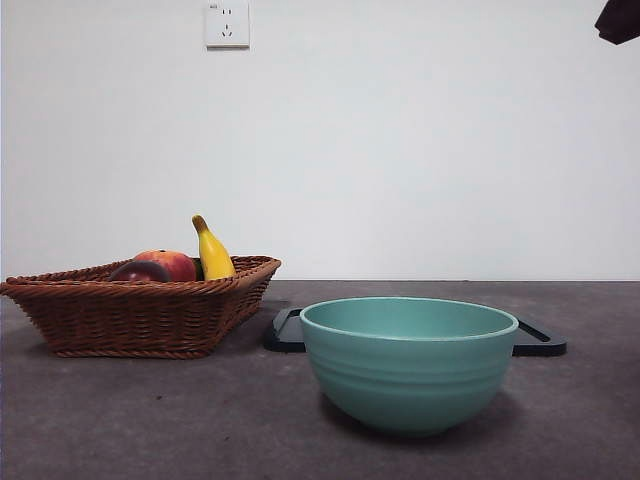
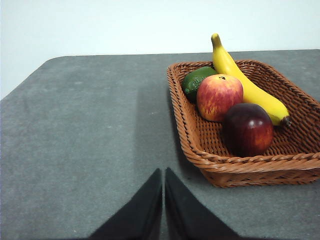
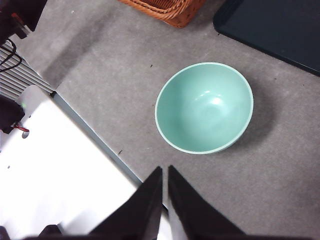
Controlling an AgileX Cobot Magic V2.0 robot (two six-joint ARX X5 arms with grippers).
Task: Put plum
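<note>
Matte black, tapered fingers [image 2: 145, 210]

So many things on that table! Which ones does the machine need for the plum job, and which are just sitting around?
Part of the job:
- plum, dark maroon, in the wicker basket
- left claw, shut, above the table beside the basket

Just lying about:
- red-orange fruit, banana and green fruit, also in the basket
- teal bowl, empty
- black tray
- right claw, shut, waiting to the right of the bowl

Left pincer [image 2: 163, 200] and right pincer [image 3: 165, 197] hover with jaws closed, holding nothing.
</note>
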